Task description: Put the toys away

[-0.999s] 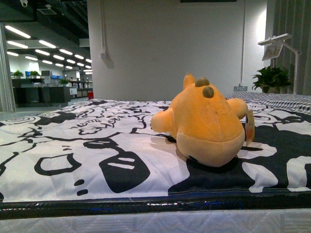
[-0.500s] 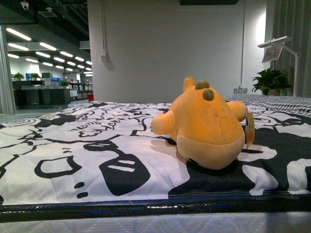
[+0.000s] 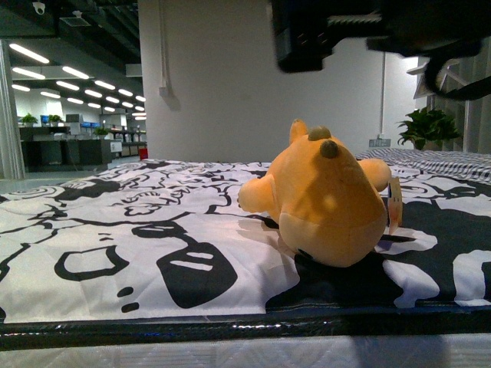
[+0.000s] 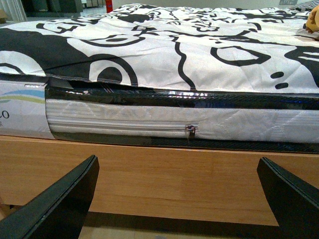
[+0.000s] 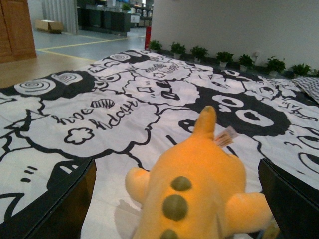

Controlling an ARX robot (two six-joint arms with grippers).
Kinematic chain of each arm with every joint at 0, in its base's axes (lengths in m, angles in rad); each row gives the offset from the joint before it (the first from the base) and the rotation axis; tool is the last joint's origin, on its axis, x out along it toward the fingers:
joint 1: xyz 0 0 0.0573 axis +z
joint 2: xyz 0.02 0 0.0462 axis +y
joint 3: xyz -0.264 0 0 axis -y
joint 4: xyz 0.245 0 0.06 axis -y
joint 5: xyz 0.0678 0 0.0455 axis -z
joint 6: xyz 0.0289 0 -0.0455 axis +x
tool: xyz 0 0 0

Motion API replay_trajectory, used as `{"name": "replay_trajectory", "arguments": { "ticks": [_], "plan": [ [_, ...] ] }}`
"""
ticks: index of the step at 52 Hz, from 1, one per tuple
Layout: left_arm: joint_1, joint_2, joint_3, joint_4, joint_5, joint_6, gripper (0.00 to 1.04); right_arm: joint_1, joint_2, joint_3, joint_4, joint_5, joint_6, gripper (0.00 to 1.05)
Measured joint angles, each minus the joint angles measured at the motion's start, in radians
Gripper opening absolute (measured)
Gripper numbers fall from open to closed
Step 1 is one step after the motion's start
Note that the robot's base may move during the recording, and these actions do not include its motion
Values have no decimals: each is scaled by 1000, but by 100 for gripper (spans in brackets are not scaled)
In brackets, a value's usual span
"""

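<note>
plush (image 3: 326,203) on bed (image 3: 115,230), not stowed | right tool (image 5: 177,160): apart, empty, plush just ahead, under it | left tool (image 4: 177,158): apart, empty, down by bed side, plush well off | I'd say grasp, lift, stow all left; stow spot not in view

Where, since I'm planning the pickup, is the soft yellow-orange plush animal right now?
In the front view the soft yellow-orange plush animal lies right of centre on the black-and-white patterned bedspread, near its front edge, under the open right tool.
</note>
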Motion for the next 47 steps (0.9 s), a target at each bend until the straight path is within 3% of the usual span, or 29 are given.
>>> {"name": "replay_trajectory", "arguments": {
  "ticks": [19,47],
  "plan": [
    [0,0,0,0,0,0,98,74,210,113,8,97,-36,98],
    [0,0,0,0,0,0,98,-13,343,92,112,145,-16,98]
  ]
}}
